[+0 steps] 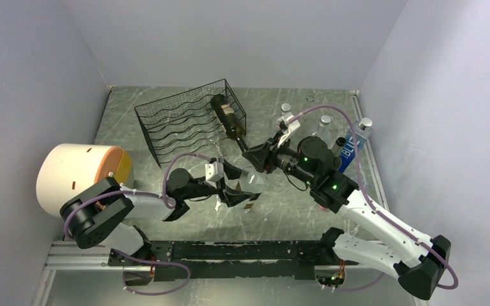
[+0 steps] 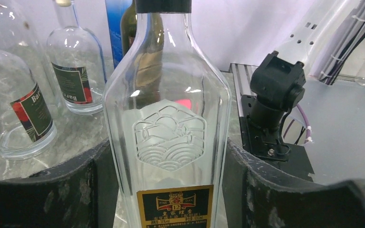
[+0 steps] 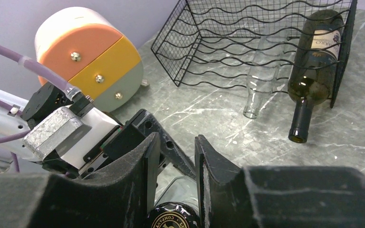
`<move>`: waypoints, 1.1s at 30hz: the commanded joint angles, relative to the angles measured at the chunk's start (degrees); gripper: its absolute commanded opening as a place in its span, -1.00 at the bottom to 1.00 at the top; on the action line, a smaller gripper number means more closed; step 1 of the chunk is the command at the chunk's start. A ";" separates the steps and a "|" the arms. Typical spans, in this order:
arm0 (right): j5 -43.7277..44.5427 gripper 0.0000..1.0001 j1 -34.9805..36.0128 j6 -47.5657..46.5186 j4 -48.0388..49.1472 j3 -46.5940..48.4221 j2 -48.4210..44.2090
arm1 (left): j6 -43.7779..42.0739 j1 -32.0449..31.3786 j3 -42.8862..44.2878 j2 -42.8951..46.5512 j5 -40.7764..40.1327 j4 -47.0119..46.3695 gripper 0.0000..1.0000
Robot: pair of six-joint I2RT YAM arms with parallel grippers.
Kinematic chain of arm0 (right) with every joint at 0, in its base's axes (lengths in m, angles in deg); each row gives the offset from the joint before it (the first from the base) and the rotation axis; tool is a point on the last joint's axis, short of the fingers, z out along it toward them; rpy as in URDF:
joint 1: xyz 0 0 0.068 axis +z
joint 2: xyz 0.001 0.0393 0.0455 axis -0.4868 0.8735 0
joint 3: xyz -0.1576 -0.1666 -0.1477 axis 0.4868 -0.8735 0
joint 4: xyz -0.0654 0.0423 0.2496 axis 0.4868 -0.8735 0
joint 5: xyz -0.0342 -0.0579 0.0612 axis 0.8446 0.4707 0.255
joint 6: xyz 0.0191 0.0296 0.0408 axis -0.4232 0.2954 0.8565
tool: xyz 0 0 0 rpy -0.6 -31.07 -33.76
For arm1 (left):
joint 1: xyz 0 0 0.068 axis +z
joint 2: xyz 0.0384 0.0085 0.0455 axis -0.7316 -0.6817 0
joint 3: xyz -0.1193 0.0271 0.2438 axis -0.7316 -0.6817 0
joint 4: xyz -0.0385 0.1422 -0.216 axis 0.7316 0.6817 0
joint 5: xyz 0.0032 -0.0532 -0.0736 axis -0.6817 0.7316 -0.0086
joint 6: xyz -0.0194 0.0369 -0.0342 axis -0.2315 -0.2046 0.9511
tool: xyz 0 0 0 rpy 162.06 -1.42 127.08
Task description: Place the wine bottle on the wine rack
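Note:
The wine bottle (image 1: 250,182) is clear and square with a black cap and a black-and-gold label. It is held in the air over the middle of the table. My left gripper (image 1: 242,188) is shut on its body; in the left wrist view both fingers (image 2: 247,190) press the sides of the wine bottle (image 2: 168,109). My right gripper (image 1: 255,156) is shut on the black cap (image 3: 173,217) from the side. The black wire wine rack (image 1: 178,124) stands behind them, with a dark green bottle (image 1: 228,118) and a clear bottle (image 3: 261,71) lying in it.
A round cream-and-orange box (image 1: 80,175) sits at the left edge. Several clear bottles (image 1: 324,121) and a blue carton (image 1: 352,150) stand at the back right, close behind my right arm. Grey walls close in three sides.

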 commanded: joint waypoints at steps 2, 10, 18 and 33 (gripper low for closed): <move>-0.41 -1.00 0.05 2.27 6.31 2.10 -2.33 | -0.69 -0.10 1.92 -0.58 2.58 -2.31 -0.15; 4.61 0.04 0.00 0.69 -5.10 5.35 -3.49 | -15.72 -0.06 6.27 8.39 -0.91 18.18 -0.86; 10.97 0.22 0.02 -2.82 -23.00 13.80 -3.62 | -38.03 -0.06 13.12 16.00 -9.41 36.26 -0.86; 12.84 0.26 0.04 -4.12 -46.11 34.12 -0.45 | -73.65 -0.06 31.45 16.32 -14.79 49.96 -0.86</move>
